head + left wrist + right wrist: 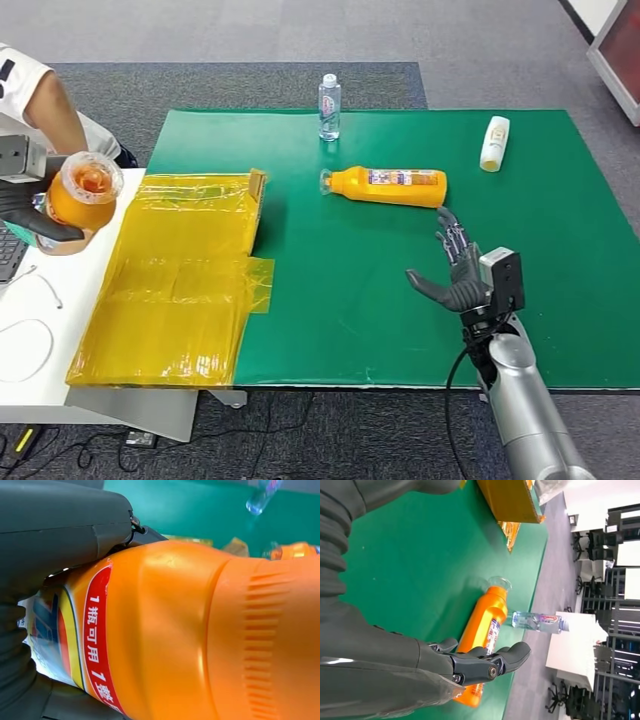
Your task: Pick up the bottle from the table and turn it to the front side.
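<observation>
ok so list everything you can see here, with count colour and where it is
orange bottle: 1, orange with a label, lying on its side on the mat
held orange bottle: 1, orange, at far left in the left hand
clear bottle: 1, clear, upright at the mat's far edge
white bottle: 1, white, lying far right
green mat: 1, green
yellow box: 1, flattened, left of mat
person's arm: 1, far left
left hand: grips held bottle
right hand: open, near the lying bottle

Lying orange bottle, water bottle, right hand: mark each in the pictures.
Lying orange bottle (392, 186): head view, on its label, mid-body.
Water bottle (329, 106): head view, middle of the clear body.
Right hand (455, 272): head view, on the palm, fingers spread.
</observation>
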Robot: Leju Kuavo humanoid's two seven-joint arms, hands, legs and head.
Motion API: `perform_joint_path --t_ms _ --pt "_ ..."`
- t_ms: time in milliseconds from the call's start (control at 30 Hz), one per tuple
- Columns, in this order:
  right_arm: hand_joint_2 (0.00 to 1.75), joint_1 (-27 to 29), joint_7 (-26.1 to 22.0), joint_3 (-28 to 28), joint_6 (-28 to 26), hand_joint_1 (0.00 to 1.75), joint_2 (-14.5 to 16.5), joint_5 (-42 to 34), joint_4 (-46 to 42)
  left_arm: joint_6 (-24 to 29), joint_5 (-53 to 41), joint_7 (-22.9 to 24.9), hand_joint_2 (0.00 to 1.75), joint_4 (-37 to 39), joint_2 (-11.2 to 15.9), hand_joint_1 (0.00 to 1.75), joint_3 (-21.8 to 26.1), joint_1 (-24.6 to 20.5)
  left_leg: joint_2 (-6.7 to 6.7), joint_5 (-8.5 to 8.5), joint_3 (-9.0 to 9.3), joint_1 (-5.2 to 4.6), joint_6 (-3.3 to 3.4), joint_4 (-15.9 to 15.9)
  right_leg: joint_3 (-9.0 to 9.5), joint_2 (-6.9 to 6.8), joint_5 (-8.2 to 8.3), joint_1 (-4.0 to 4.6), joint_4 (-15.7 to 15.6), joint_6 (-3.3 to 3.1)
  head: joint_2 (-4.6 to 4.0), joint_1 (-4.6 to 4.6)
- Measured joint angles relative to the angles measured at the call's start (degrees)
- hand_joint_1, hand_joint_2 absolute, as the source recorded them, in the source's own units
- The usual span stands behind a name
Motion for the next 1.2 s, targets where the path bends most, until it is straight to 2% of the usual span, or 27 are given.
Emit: perform_joint_path --t_ms 133,233,333,467,600,700,1033,1200 --pt "1.75 -0.04 0.24 0.70 -0.98 0.00 0.05 0.42 0.22 9.63 -0.91 -4.21 1.75 1.44 0.09 1.75 -5.87 -1.84 0.00 0.01 -0.03 0.01 -0.01 0.00 -0.07 0.00 -0.02 0.01 0.00 0.00 0.00 0.01" --pt "1.75 0.09 0.55 1.13 -1.49 0.00 0.28 0.81 0.20 17.95 -3.53 -9.04 1.75 5.26 -2.27 1.75 -8.24 -1.37 -0.01 0.03 -0.06 0.01 0.00 0.00 -0.09 -0.01 0.00 0.01 0.00 -0.01 0.00 0.01" --pt "1.75 0.44 0.91 1.45 -1.89 0.00 0.69 1.23 -0.14 26.23 -7.02 -11.24 1.75 10.47 -6.85 1.75 -8.95 0.32 -0.04 0.06 -0.07 0.00 0.05 0.00 -0.07 -0.04 0.03 0.00 -0.01 0.02 0.00 0.02" --pt "1.75 0.96 1.80 1.56 -2.63 0.00 1.24 1.68 -1.20 35.73 -13.05 -10.33 1.75 18.11 -14.95 1.75 -8.66 3.38 -0.09 0.13 -0.14 -0.06 0.14 0.00 -0.07 -0.05 0.15 -0.07 -0.02 0.15 0.00 0.01" --pt "1.75 1.19 2.36 1.53 -2.96 0.00 1.37 1.94 -1.75 38.62 -16.32 -8.28 1.75 23.92 -21.28 1.75 -8.02 5.34 -0.07 0.17 -0.31 -0.11 0.16 0.02 -0.26 -0.04 0.28 -0.12 -0.04 0.20 0.00 0.03" --pt "1.75 1.54 2.68 1.49 -2.96 0.00 1.37 2.12 -1.86 39.66 -18.11 -6.66 1.75 27.48 -24.51 1.75 -7.11 5.75 -0.05 0.17 -0.31 -0.15 0.16 0.03 -0.28 -0.03 0.27 -0.16 -0.04 0.20 0.00 0.01" --pt "1.75 2.99 4.10 1.41 -3.12 0.00 1.40 3.23 -1.87 47.44 -27.71 2.14 1.75 33.97 -32.37 1.75 -4.22 4.97 -0.08 0.14 -0.25 -0.18 0.20 0.02 -0.18 -0.04 0.19 -0.20 -0.06 0.24 0.00 0.02" --pt "1.75 3.69 4.66 1.29 -3.38 0.00 1.47 3.63 -2.17 47.77 -31.85 4.17 1.75 34.69 -34.90 1.75 -3.94 4.32 -0.07 0.13 -0.24 -0.26 0.22 0.02 -0.17 -0.03 0.21 -0.27 -0.08 0.28 0.00 0.02"
